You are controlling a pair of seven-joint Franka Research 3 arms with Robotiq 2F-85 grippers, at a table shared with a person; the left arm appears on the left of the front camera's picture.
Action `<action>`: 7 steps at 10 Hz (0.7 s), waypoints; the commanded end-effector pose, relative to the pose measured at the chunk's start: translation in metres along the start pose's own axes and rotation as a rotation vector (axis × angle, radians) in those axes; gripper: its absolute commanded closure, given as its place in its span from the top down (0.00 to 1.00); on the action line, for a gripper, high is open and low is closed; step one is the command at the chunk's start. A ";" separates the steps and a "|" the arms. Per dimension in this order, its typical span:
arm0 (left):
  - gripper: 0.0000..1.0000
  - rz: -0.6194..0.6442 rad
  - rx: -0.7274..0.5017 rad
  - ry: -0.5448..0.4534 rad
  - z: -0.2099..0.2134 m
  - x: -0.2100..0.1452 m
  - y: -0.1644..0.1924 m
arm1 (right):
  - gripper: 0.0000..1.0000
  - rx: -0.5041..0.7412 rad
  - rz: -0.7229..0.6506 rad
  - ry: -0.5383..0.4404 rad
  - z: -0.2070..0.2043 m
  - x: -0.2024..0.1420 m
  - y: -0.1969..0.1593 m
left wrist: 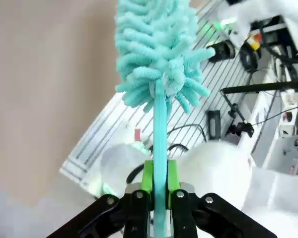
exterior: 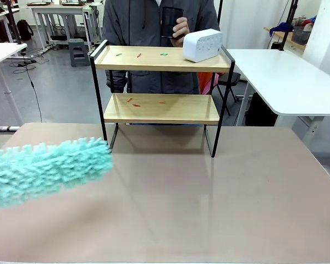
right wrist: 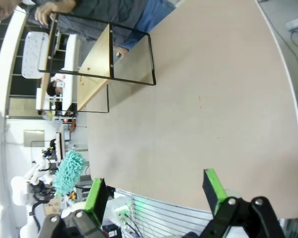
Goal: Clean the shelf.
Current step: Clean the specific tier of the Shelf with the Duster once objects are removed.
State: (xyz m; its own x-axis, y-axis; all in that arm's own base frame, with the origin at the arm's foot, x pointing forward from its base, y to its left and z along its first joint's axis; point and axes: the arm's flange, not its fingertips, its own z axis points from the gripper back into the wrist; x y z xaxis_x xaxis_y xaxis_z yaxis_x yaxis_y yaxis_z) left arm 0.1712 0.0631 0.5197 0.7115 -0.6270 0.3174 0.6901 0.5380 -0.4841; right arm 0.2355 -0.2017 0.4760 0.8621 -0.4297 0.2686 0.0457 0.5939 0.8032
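The shelf (exterior: 176, 110) stands at the far middle of the beige table, and it lies sideways at the upper left in the right wrist view (right wrist: 98, 69). Small red and green scraps (exterior: 138, 55) lie on its top board, and red scraps (exterior: 133, 102) on the lower one. A fluffy teal duster (exterior: 44, 170) hangs over the table's left part, its tip near the shelf's left front leg. My left gripper (left wrist: 159, 186) is shut on the duster's (left wrist: 156, 49) teal handle. My right gripper (right wrist: 155, 193) is open and holds nothing, off the table's near edge.
A white box (exterior: 202, 45) sits on the right end of the top board. A person (exterior: 148, 22) stands behind the shelf, one hand (exterior: 180, 27) holding a dark object. A white table (exterior: 280, 77) stands at the right.
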 end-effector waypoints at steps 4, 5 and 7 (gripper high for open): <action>0.12 0.206 0.130 -0.252 -0.070 0.127 -0.025 | 1.00 0.025 0.022 -0.011 -0.001 0.001 0.001; 0.12 0.237 0.127 -0.215 -0.077 0.142 -0.022 | 1.00 0.025 0.022 -0.011 -0.001 0.001 0.001; 0.12 0.199 0.123 -0.235 -0.044 0.146 -0.030 | 1.00 0.025 0.022 -0.011 -0.001 0.001 0.001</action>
State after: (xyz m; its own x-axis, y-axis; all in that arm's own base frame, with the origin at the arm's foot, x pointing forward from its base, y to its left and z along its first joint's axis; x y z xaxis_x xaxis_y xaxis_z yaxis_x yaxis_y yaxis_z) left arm 0.2631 -0.0835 0.5274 0.8562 -0.3699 0.3606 0.5090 0.7234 -0.4666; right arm 0.2356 -0.2014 0.4761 0.8627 -0.4287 0.2682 0.0454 0.5939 0.8032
